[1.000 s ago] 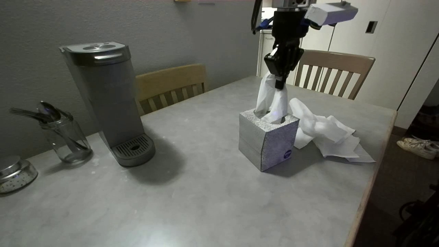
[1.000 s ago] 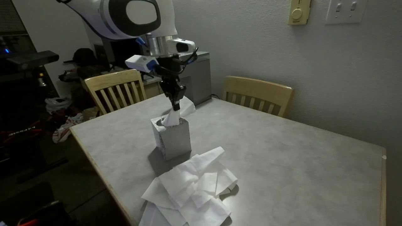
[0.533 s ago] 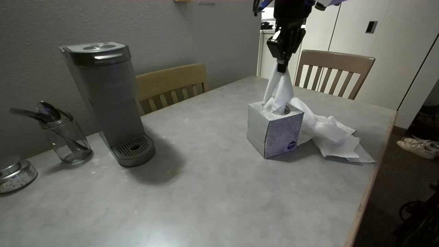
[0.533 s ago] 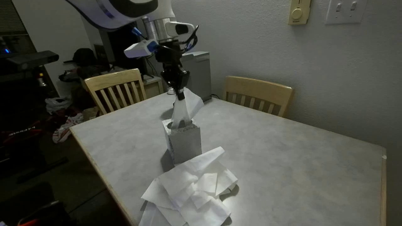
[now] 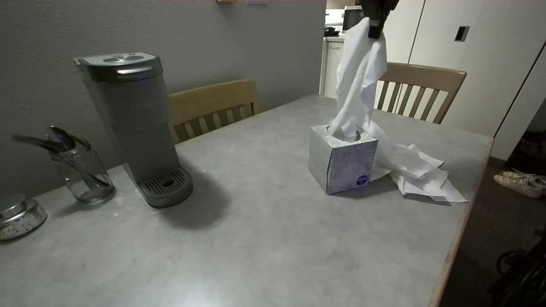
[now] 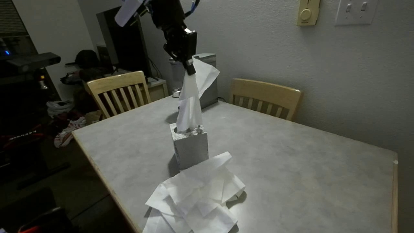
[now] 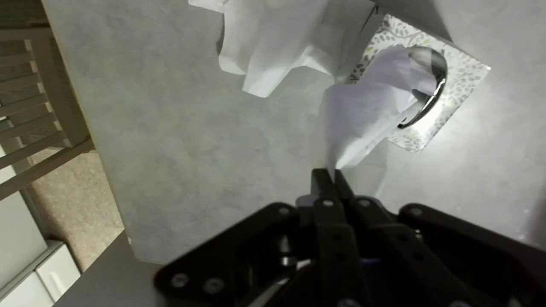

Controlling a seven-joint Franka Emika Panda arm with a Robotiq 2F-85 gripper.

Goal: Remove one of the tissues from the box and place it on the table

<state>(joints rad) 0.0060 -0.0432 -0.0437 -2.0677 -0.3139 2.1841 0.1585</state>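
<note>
A grey-white patterned tissue box [image 5: 352,166] stands upright on the grey table [image 5: 256,238]. It also shows in an exterior view [image 6: 192,150] and in the wrist view [image 7: 465,76]. My gripper [image 6: 190,69] is high above the box, its jaws shut on the upper part of a white tissue [image 5: 356,76]. In the wrist view the gripper [image 7: 332,172] pinches this tissue [image 7: 362,115] between its fingertips. The tissue hangs stretched down, its lower end at the box opening; I cannot tell how much is inside. Other crumpled tissues [image 6: 200,200] lie on the table beside the box.
A grey coffee machine [image 5: 136,119], a glass jar [image 5: 85,175] with cutlery and a small lidded jar [image 5: 19,217] stand along the wall side. Wooden chairs [image 6: 265,97] stand at the table. The table's wooden edge [image 5: 465,221] runs near the loose tissues.
My gripper has risen well above the box, and much more of the tissue shows above the opening. The box slid a little towards the loose tissues, mostly in the first half second.
</note>
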